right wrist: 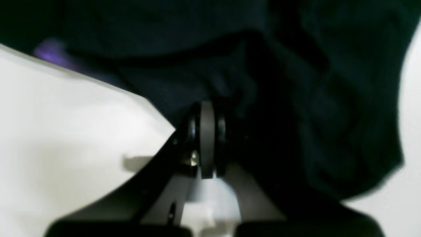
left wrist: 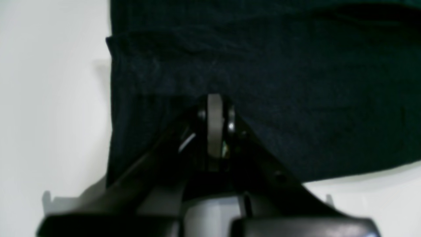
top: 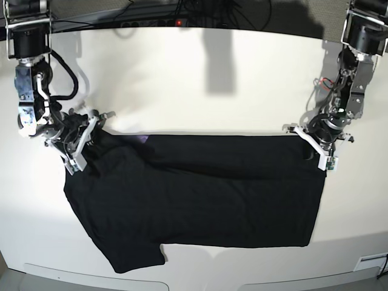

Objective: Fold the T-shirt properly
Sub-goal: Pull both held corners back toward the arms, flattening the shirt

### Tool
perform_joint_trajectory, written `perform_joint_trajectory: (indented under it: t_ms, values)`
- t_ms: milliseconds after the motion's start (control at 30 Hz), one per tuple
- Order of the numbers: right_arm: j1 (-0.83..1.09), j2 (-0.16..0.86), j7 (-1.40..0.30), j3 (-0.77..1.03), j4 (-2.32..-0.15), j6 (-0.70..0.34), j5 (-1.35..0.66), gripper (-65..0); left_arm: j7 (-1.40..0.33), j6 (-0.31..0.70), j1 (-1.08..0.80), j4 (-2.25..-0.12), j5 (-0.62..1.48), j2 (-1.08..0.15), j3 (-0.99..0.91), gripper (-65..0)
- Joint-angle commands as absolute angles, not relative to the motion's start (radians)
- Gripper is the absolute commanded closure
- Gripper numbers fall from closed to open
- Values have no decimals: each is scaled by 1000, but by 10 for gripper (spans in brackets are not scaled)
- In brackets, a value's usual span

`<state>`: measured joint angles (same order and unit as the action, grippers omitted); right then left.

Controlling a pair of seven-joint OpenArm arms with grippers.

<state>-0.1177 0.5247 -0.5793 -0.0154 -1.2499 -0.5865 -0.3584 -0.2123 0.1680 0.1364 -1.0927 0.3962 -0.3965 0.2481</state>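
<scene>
The black T-shirt [top: 200, 200] lies on the white table [top: 200, 79], its upper part folded over with the plain side up. A sliver of purple print shows at the fold's top edge [top: 140, 139] and in the right wrist view [right wrist: 49, 54]. My left gripper [top: 315, 145] is at the shirt's upper right corner; in its wrist view its jaws [left wrist: 215, 98] are shut on the black cloth [left wrist: 263, 65]. My right gripper [top: 91, 136] is at the upper left corner, shut [right wrist: 207, 107] on bunched cloth [right wrist: 329, 98]. A sleeve [top: 130, 257] sticks out at the front left.
Cables and a power strip [top: 176, 23] run along the table's back edge. The table's front edge [top: 200, 284] lies just below the shirt. Both arm bases stand at the back corners.
</scene>
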Motion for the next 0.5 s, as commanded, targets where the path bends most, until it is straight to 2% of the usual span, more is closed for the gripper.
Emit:
perform_joint_trajectory:
  t_ms: [0,233,467]
  values:
    - [-137,546,-538,-6,-1259,-569,-341,0,-223,176,150,-1099,394,-400,244,0]
    - [-152,546,-442,-6,-1150,-533,-216,0,-246,176,147,-1099,389,-397,244,0]
    - [-129,556,-440,-6,-1102,-537,-204,0,-319,176,132,-1099,380,-403,244,0]
